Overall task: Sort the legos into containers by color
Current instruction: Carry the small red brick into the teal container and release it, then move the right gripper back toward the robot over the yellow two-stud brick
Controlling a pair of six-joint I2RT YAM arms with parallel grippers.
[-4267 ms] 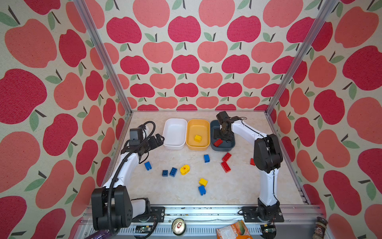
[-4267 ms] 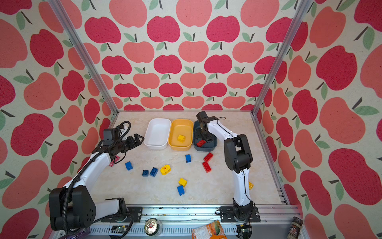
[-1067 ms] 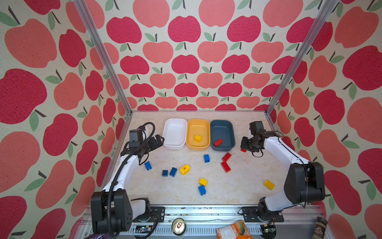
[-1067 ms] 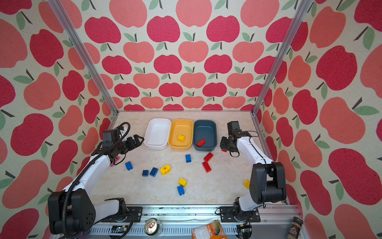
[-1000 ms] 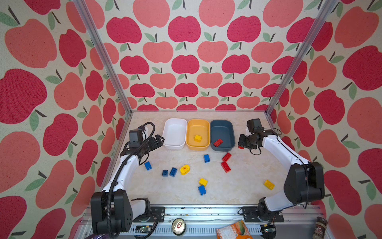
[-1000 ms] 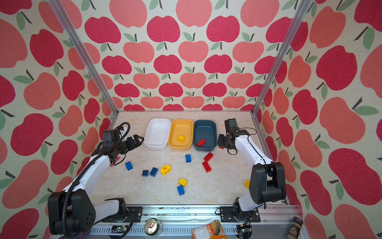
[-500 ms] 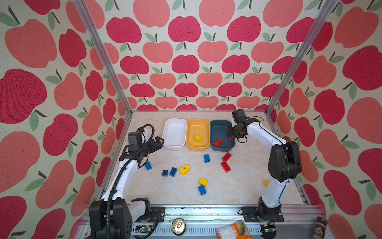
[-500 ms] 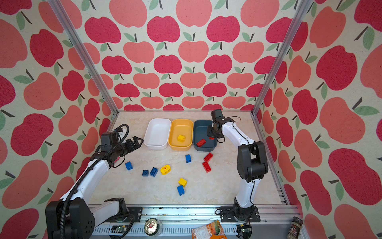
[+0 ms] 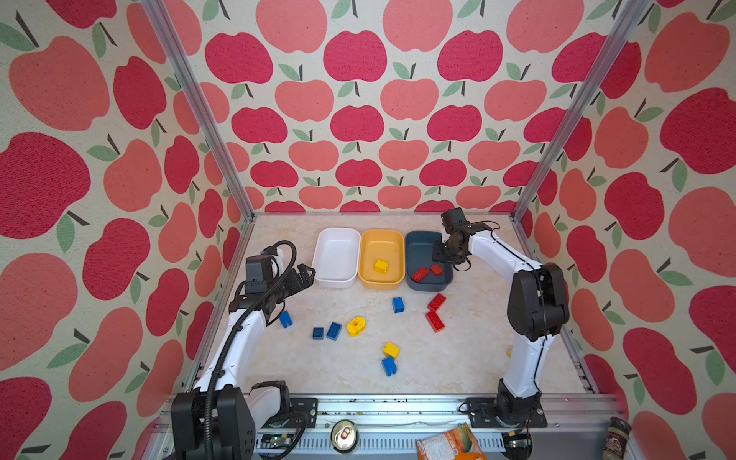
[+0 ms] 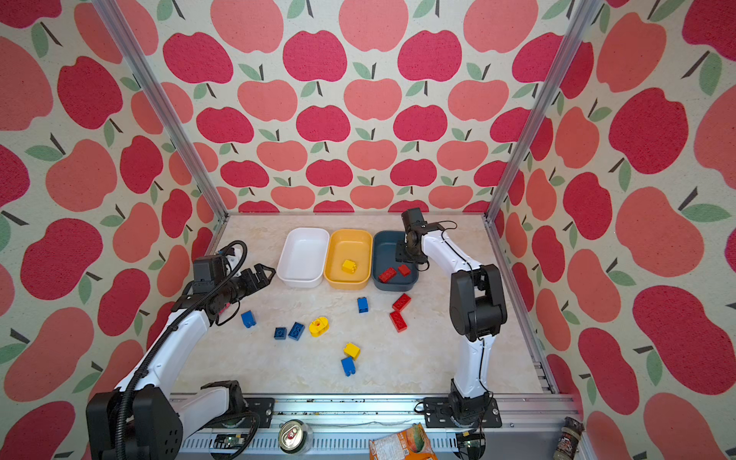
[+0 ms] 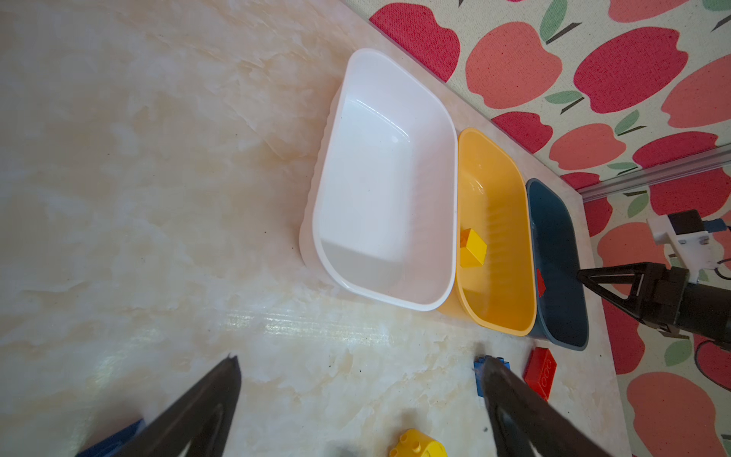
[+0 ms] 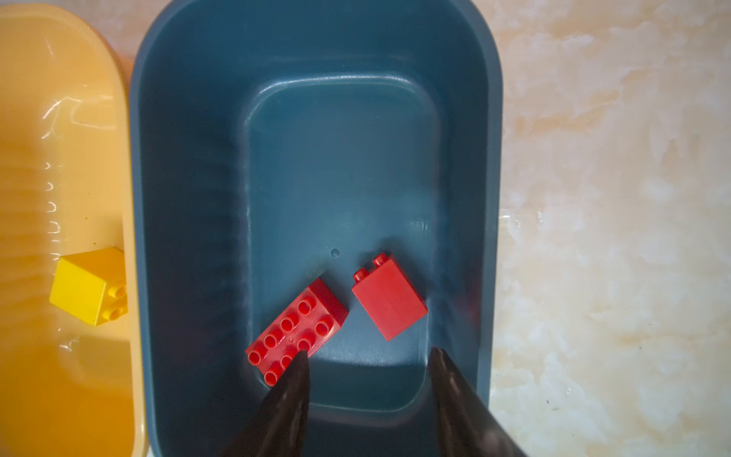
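Two red legos [image 12: 298, 330] lodged in slate tub [image 12: 178, 198] at bench [image 9: 458, 358] far edge; yellow lego [image 9: 381, 266] in yellow tub [image 9: 381, 235]; white tub [image 9: 336, 235] unfilled. Right gripper [image 12: 368, 352] parted, empty, above slate tub; left gripper [image 11: 362, 359] spread, empty. About ten loose legos [image 9: 398, 304] left mid-bench.

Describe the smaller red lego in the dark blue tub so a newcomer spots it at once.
At the back of the table, find the dark slate blue tub at the right end of the row of three. Of the two red legos inside, it is the small red brick on its side, smooth face up; the long red brick beside it shows eight studs.
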